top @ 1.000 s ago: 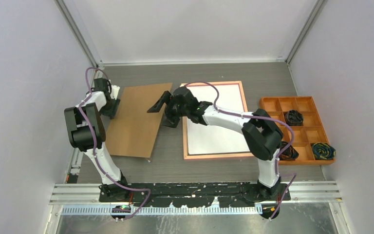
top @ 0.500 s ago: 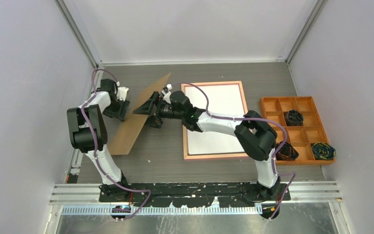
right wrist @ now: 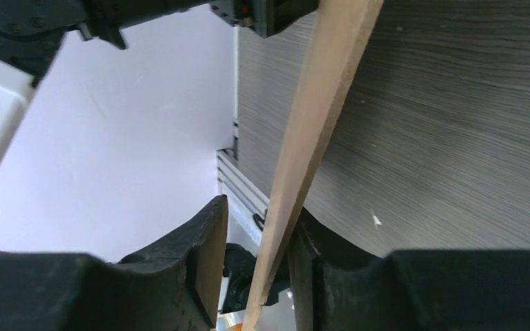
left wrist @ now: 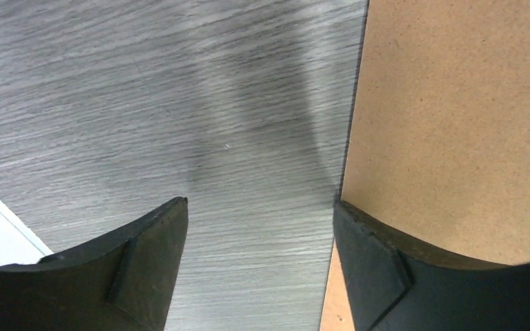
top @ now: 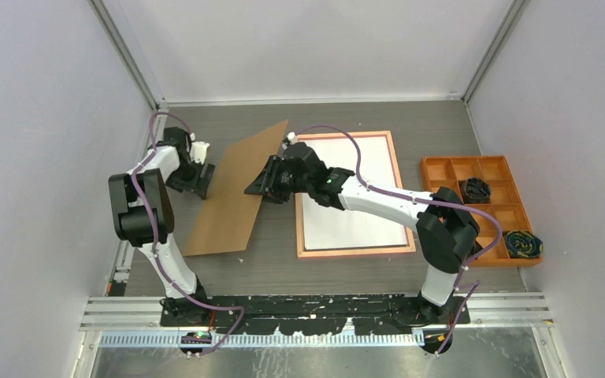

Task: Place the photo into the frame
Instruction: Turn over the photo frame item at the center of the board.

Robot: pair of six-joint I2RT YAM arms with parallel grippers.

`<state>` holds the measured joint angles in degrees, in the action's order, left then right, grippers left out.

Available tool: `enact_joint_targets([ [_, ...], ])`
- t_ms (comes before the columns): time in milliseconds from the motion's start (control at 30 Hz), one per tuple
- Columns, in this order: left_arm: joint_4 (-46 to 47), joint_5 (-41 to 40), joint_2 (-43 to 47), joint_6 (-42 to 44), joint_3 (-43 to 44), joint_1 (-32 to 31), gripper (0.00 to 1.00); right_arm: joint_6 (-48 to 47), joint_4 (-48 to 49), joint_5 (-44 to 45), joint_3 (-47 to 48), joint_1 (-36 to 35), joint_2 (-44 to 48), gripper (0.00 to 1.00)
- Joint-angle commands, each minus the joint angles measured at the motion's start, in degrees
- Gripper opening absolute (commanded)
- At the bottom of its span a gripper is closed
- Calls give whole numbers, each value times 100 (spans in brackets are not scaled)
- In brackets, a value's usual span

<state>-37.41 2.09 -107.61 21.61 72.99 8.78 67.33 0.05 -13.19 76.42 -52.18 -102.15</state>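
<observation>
Overhead, shows a dark grey wood-grain table (top: 339,272) boxed in by pale walls (top: 315,47), with metal rails (top: 512,313) along the near edge. Finds the frame (top: 354,252) flat, right of centre, and the photo (top: 347,228) lying inside it, white back up. Puts a brown board (top: 232,205) left of the frame, tilted, its right edge lifted off the table. Has the right gripper (top: 254,187) at that lifted edge and the left gripper (top: 205,181) just beside the board's left edge. Places an orange tray (top: 445,168) at the far right, with dark bundles (top: 476,189) in some compartments. Next, from the left wrist, shows jaws wide with only bare table between them, and one finger (left wrist: 373,276) at the board's edge; cannot tell whether touching. Lastly, from the right wrist, shows jaws narrow around the board's thin edge: one finger (right wrist: 310,269) against it, the other (right wrist: 203,255) with a gap beside it, so no firm clamp visible. Beyond, grey table on one side, pale wall on the other.
</observation>
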Motion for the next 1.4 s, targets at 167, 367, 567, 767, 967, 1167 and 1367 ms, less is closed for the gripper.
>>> enact_joint_targets([
  [167, -912, 2140, 1387, 474, 545, -130, 91, -644, -1351, 523, 921, 164, 120, 14],
  [367, -1262, 4565, 3192, 1585, 385, -120, 98, -122, -1523, 235, 1710, 748, -278, 1],
  [567, -2002, 4637, 4120, 2379, 544, -633, 100, 1086, -1511, -77, 2395, 1219, -706, 1],
  [767, -2327, 3931, 4844, 3435, 110, -1133, 100, 1845, -1512, 7, 2487, 1239, -558, 1],
  [967, -1688, 3286, 5265, 3536, -168, -1423, 100, 2410, -1213, -60, 2203, 1152, -349, 1],
  [1167, -1744, 2397, 5461, 4390, -340, -2155, 96, 2837, -721, -199, 1946, 965, -202, 1],
  [1367, -1230, 1658, 5555, 4693, -461, -2550, 71, 3094, -382, -500, 1803, 877, -126, 1],
])
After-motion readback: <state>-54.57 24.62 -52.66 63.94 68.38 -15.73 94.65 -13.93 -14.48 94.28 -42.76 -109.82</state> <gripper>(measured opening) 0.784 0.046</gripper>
